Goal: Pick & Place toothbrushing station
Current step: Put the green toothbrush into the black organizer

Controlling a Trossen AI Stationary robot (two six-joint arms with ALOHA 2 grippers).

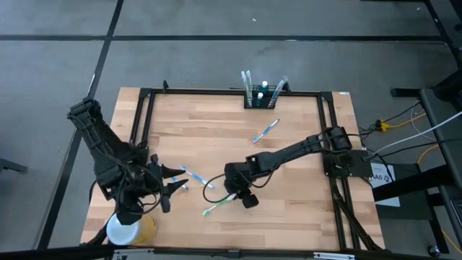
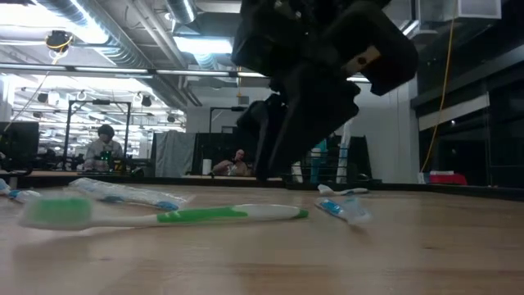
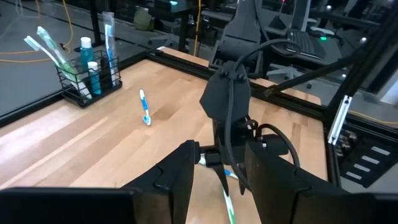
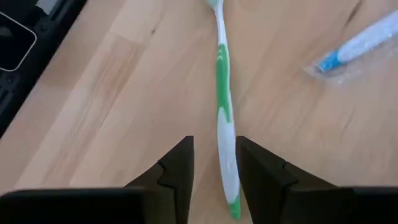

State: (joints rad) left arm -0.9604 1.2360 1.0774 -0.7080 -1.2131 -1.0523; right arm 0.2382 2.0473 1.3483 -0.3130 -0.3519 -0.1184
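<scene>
A wooden table carries the black rack at the middle of its far edge, its long axis running along that edge, with brushes and small bottles standing upright in its slots. The right arm reaches in low from the right side, bent toward the table's centre; the right gripper hangs over a green toothbrush, fingers slightly apart with the handle lying between them. The left gripper, fingers parted and empty, waits near the front left corner. A blue toothbrush lies just in front of the rack.
</scene>
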